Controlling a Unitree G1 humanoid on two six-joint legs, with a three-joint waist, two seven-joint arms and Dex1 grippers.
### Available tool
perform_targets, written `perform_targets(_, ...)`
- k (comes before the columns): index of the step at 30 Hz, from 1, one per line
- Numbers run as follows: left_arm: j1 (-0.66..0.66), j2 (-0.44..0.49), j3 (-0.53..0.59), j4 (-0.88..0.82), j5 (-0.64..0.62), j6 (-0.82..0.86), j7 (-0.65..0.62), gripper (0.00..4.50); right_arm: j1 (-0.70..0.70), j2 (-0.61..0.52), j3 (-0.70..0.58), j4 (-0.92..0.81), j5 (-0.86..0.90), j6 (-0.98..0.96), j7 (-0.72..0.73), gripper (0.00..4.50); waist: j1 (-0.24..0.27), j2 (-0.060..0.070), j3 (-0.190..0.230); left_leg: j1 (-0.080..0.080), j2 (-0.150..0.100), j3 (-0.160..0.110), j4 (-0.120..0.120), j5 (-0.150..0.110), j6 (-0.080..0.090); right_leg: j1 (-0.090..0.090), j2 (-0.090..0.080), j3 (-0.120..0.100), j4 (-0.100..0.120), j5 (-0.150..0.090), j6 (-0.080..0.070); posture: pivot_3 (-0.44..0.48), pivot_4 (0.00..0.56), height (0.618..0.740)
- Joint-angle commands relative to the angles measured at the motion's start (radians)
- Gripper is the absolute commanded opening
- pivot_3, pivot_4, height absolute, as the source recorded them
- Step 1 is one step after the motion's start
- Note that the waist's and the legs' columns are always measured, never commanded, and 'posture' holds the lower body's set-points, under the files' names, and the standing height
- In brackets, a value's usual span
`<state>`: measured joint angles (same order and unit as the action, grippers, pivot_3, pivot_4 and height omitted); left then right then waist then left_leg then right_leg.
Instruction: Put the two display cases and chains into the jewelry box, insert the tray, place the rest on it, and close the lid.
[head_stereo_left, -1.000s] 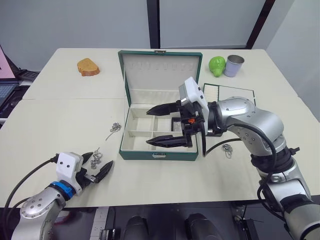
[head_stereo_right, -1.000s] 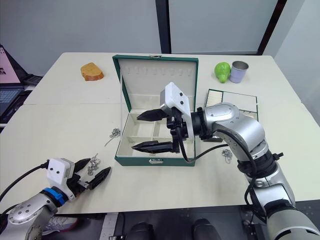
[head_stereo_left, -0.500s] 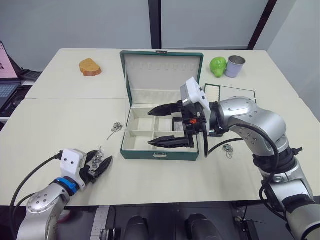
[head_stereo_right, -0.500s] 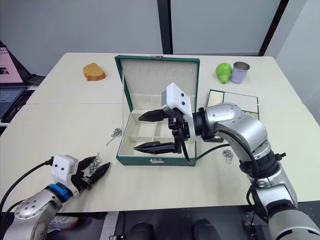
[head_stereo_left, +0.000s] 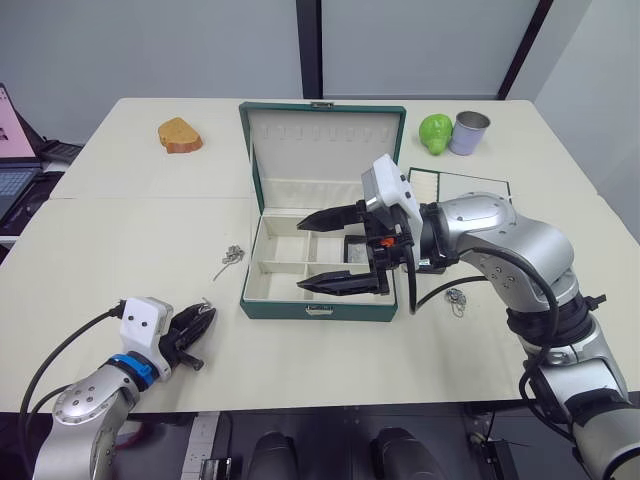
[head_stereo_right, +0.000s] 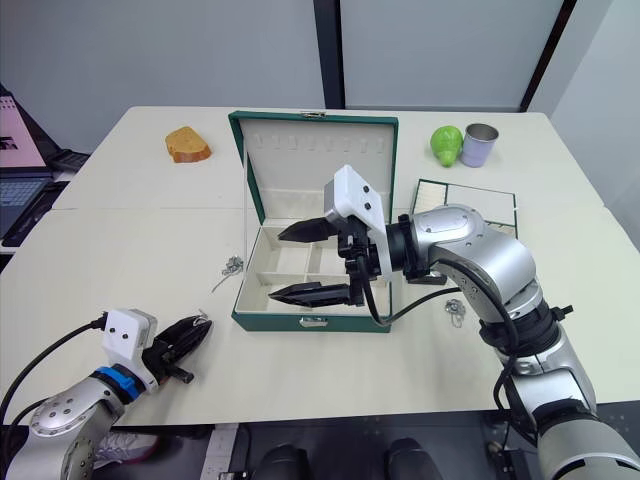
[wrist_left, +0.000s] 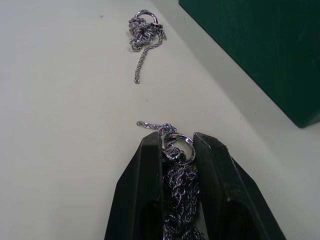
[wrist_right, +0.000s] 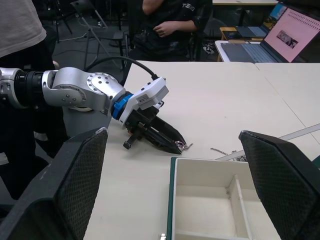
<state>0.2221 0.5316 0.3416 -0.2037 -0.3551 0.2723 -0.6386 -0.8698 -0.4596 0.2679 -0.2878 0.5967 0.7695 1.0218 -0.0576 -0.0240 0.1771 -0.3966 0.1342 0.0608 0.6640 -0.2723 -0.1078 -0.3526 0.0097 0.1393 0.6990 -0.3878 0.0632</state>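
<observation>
The dark green jewelry box (head_stereo_left: 318, 308) stands mid-table with its cream-lined lid (head_stereo_left: 322, 140) raised. My right gripper (head_stereo_left: 300, 254) hovers wide open over the box's compartments. A dark square shape (head_stereo_left: 357, 247), likely a display case, lies in the box behind it, partly hidden. Near the table's front left, my left gripper (head_stereo_left: 205, 317) is shut on a bunch of silver chain (wrist_left: 176, 167). A second chain (head_stereo_left: 232, 255) lies left of the box, and a third (head_stereo_left: 456, 298) to its right. The shallow green tray (head_stereo_left: 462, 184) sits right of the box.
A brown bread-like lump (head_stereo_left: 178, 134) lies at the back left. A green fruit (head_stereo_left: 434, 131) and a metal can (head_stereo_left: 468, 131) stand at the back right. A laptop (head_stereo_left: 12, 185) sits off the left edge. People (wrist_right: 172, 20) are off the table's left side.
My left gripper has closed its fingers onto the chain at the front left. The right arm has stayed still over the box.
</observation>
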Motion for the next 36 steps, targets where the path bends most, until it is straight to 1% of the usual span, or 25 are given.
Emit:
perform_targets(1, 0.017, -0.009, 0.027, 0.006, -0.007, 0.012, 0.031, 0.57, 0.0, -0.007, -0.024, -0.014, -0.004, -0.027, 0.008, 4.5, 0.0, 0.0, 0.0, 0.0, 0.0, 0.0, 0.0, 0.0, 0.0, 0.0, 0.0, 0.0, 0.0, 0.0, 0.0, 0.0, 0.15, 0.74)
perform_targets(7, -0.01, -0.013, 0.089, -0.114, -0.109, 0.063, 0.065, 0.57, -0.004, -0.005, -0.018, 0.007, -0.013, -0.047, 0.024, 4.5, 0.0, 0.0, 0.0, -0.001, 0.0, 0.0, 0.0, 0.0, 0.0, 0.0, 0.0, 0.0, 0.0, 0.0, 0.0, 0.0, 0.15, 0.74)
perform_targets(16, -0.055, 0.034, 0.143, -0.34, -0.263, 0.219, 0.119, 0.57, -0.025, 0.002, -0.015, 0.054, -0.035, -0.081, 0.064, 4.5, -0.001, -0.001, 0.0, -0.001, 0.0, 0.0, 0.0, 0.0, 0.0, 0.0, 0.0, 0.001, -0.001, 0.0, 0.0, 0.0, 0.15, 0.74)
perform_targets(20, -0.099, 0.058, 0.154, -0.406, -0.334, 0.285, 0.154, 0.57, -0.035, 0.004, -0.015, 0.075, -0.045, -0.095, 0.077, 4.5, -0.001, -0.001, 0.0, -0.001, 0.0, 0.0, 0.0, 0.0, 0.0, 0.0, 0.0, 0.001, -0.001, 0.0, 0.0, 0.0, 0.15, 0.74)
perform_targets(26, -0.145, 0.096, 0.153, -0.458, -0.393, 0.354, 0.189, 0.57, -0.046, 0.008, -0.022, 0.098, -0.058, -0.107, 0.085, 4.5, -0.003, -0.001, 0.0, -0.001, 0.0, -0.001, 0.0, 0.0, 0.0, 0.0, 0.001, 0.001, -0.001, 0.0, 0.0, 0.0, 0.15, 0.74)
perform_targets(30, -0.129, 0.105, 0.155, -0.444, -0.387, 0.352, 0.182, 0.57, -0.044, 0.01, -0.024, 0.101, -0.063, -0.106, 0.087, 4.5, -0.003, -0.001, 0.0, -0.001, 0.0, -0.001, 0.0, 0.0, 0.0, -0.001, 0.001, 0.002, -0.001, 0.0, 0.0, 0.0, 0.15, 0.74)
perform_targets(36, -0.148, 0.109, 0.148, -0.446, -0.402, 0.365, 0.192, 0.57, -0.04, 0.008, -0.03, 0.1, -0.063, -0.102, 0.084, 4.5, -0.005, -0.001, 0.0, -0.001, 0.0, -0.001, 0.0, 0.0, 0.0, -0.001, 0.001, 0.002, -0.001, 0.0, 0.0, 0.0, 0.15, 0.74)
